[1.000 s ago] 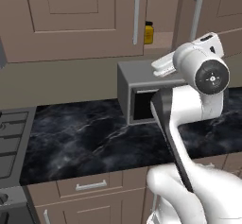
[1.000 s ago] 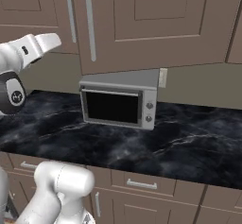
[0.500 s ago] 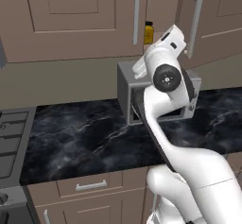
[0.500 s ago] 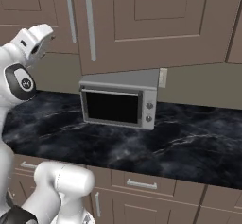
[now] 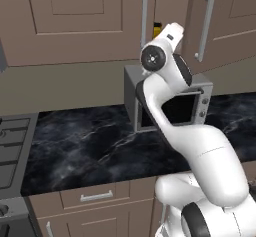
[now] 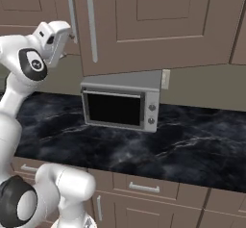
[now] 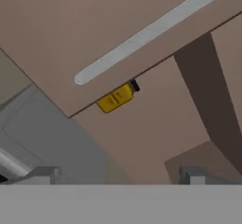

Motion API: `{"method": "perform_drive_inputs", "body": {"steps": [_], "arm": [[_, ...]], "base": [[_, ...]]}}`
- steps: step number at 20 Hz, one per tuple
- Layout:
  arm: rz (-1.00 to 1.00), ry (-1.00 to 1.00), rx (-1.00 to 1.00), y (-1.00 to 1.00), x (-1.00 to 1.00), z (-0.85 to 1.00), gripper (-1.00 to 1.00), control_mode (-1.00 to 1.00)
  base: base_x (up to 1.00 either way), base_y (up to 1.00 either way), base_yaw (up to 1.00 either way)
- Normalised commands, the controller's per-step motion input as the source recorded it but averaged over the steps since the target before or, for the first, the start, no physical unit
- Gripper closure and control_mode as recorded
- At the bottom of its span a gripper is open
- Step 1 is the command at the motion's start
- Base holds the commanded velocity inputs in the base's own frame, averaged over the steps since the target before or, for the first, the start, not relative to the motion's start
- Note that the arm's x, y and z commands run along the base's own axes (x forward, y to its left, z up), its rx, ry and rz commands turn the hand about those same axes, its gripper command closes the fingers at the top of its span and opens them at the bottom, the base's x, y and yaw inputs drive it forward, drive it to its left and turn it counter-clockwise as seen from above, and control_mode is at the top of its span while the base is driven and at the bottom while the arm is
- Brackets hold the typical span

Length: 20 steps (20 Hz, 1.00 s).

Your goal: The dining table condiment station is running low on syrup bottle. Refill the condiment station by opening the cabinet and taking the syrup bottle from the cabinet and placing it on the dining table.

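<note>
- Cabinet (image 5: pixel 90 21) doors are seen just beyond the gripper (image 6: pixel 60 44), at its twelve o'clock; taupe-brown recessed panels and a vertical silver bar handle (image 5: pixel 144 11) are shown.
- Gripper jaws are spread wide, nothing held.
- A yellow bottle (image 7: pixel 116 97) is glimpsed past the door edge.

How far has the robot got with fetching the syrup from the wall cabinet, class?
Done: one cabinet door seems to stand ajar, with a yellow bottle showing in the gap. In hand: the gripper is raised, open and empty, near the silver handles. Left: the syrup bottle is visible, but grasping it and carrying it to the dining table both remain.
</note>
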Motion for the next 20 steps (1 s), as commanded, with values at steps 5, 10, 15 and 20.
{"method": "perform_drive_inputs", "body": {"steps": [5,10,15,20], "arm": [[-0.21,0.06,0.02,-0.88,0.01,-0.13,-1.0,-1.0],[-0.22,-0.04,0.06,-1.0,-0.9,-0.07,-1.0,-1.0],[-0.22,-0.01,0.11,-1.0,-0.73,0.0,-1.0,-1.0],[-0.13,0.01,0.18,-1.0,-0.26,-0.01,-1.0,-1.0]], "base": [[0.0,0.0,0.0],[0.0,0.0,0.0],[0.0,0.0,0.0],[0.0,0.0,0.0]]}}
